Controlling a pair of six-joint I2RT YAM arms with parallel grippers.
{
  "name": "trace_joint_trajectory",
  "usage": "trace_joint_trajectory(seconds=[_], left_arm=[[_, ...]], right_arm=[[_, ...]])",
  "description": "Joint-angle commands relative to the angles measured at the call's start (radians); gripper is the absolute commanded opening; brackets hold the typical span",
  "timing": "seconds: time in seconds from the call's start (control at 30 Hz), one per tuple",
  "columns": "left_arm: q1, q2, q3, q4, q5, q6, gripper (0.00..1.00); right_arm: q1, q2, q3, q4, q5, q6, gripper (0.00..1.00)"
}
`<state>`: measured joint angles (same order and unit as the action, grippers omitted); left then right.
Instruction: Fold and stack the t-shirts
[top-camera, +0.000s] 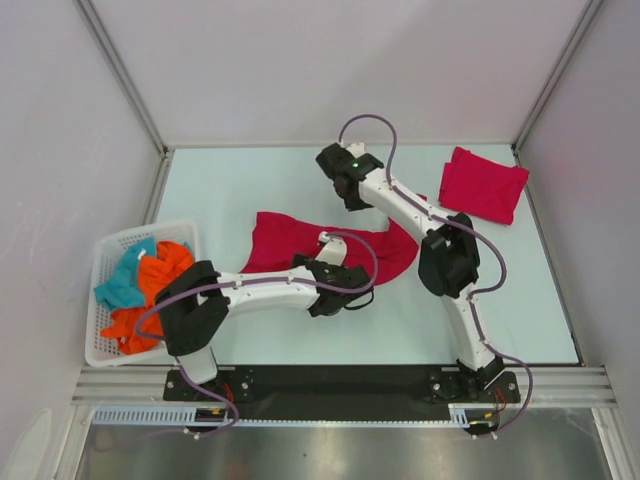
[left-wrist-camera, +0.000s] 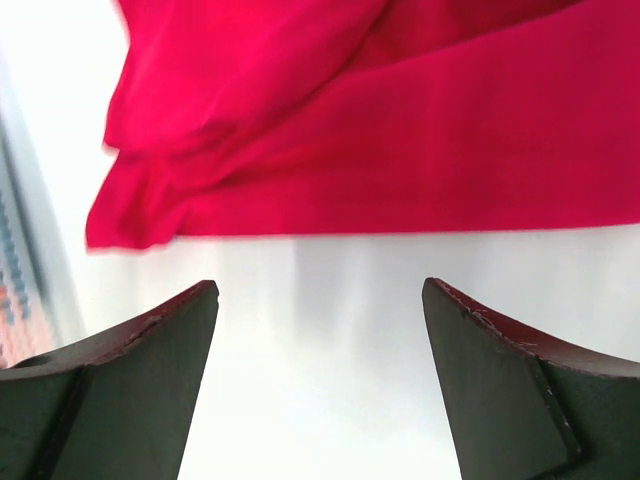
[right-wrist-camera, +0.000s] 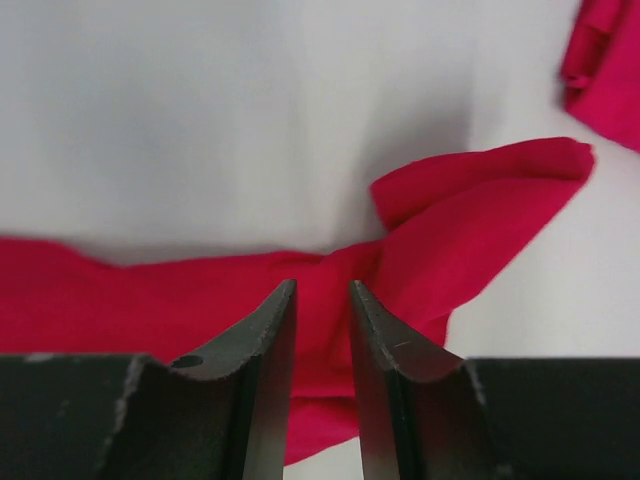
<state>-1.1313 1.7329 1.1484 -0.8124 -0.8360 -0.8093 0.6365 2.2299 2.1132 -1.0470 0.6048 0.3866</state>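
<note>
A white plastic lattice basket (top-camera: 104, 268) stands at the left edge of the pale, matt table surface (top-camera: 250, 180). It contains a crumpled teal cloth (top-camera: 125, 283) lying against a crumpled orange cloth (top-camera: 160, 272). An aluminium rail (top-camera: 120, 382) borders the near edge.

I see two plain crimson shirts on the table (top-camera: 250, 190), well apart; the spread t-shirt (top-camera: 285, 242) lies across the middle, unfolded and rumpled, stretched from left to right with soft creases and a bunched lobe at its right end; its near hem runs fairly straight, and on its far side a flap is doubled over; the folded t-shirt (top-camera: 483, 184) sits at my far right corner, a compact, slightly skewed rectangle lying flat.
</note>
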Motion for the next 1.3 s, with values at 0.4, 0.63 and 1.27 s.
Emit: trace_joint_trajectory(seconds=[0.4, 0.63, 1.27], left_arm=[[-0.002, -0.082, -0.044, -0.281, 0.074, -0.458, 0.89], [-0.122, -0.116, -0.098, -0.333, 0.115, -0.560, 0.89], [-0.171, -0.424, -0.139, -0.495, 0.063, -0.628, 0.86]], right_arm=[[0.247, 0.059, 0.203, 0.015, -0.276, -0.137, 0.33], [0.270, 0.129, 0.277, 0.067, -0.440, -0.169, 0.33], [0.197, 0.315, 0.390, 0.189, -0.622, -0.158, 0.34]])
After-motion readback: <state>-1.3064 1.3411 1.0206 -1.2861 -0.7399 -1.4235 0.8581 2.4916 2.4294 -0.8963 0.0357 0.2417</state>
